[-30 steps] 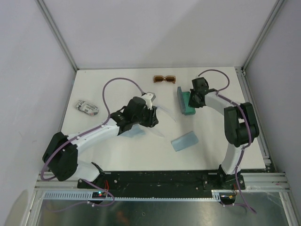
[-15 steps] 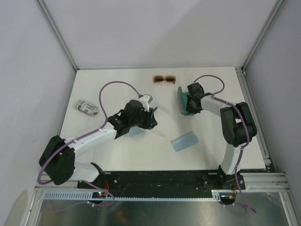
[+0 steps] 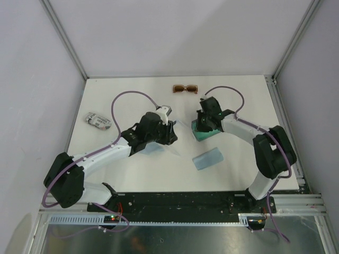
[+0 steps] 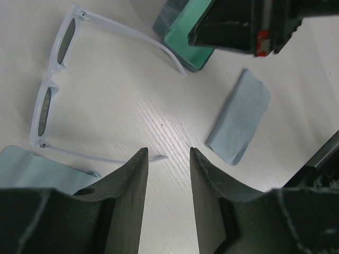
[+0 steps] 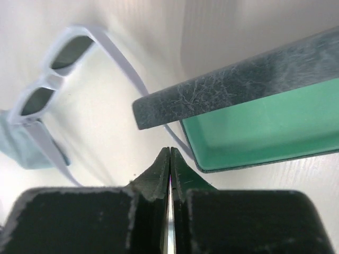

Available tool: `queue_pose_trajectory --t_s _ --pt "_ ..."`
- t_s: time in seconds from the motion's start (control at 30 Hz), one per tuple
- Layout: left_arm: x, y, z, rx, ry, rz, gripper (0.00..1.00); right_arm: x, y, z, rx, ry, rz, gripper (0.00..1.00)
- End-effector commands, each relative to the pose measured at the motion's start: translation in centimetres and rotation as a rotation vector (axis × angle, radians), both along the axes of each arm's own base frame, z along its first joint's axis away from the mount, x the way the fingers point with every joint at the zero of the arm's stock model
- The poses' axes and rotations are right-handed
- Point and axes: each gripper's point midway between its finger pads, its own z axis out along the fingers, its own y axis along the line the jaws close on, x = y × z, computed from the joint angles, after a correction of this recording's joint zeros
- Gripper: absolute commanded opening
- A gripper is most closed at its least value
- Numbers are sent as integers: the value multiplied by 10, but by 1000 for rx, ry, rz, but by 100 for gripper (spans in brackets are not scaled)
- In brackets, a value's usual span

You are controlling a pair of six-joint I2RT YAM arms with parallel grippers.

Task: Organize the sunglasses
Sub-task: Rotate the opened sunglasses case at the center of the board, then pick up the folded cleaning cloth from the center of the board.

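- White-framed sunglasses [image 4: 52, 84] lie unfolded on the table. One temple reaches the corner of the open green-lined case [image 4: 186, 38], and the other temple's tip lies just ahead of the left gripper [image 4: 167, 159].
- Partly parted, the left gripper holds nothing.
- Pinched together and empty, the right gripper [image 5: 169, 161] sits at the case's rim.
- Far back on the table, well apart, rest the brown-amber sunglasses [image 3: 185, 89].
- If the case slides toward the white frame, it could ride over that thin temple and bend or drag it.
- A pinch on the slim temple tip may slip and flick the pair.
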Motion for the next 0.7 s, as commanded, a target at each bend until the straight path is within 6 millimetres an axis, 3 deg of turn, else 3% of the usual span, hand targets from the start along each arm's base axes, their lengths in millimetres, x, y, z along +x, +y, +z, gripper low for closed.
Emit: queue_pose_trajectory --t_s 0.0,0.17,0.33,0.5,0.67 --pt "2 -4 11 -44 -27 -10 42 20 -9 55 105 -127 -38 4" --pt "0 -11 5 -44 -3 -50 42 39 -71 69 32 -177 -144 17" --pt "-3 -24 3 -34 0 -116 42 46 -127 58 -107 -163 -264 23" --pt "-17 -52 -5 0 -10 -236 42 32 -143 45 -153 -118 -290 26" --pt "-29 -72 -24 33 24 -290 42 -9 -142 22 -137 -73 -255 31"
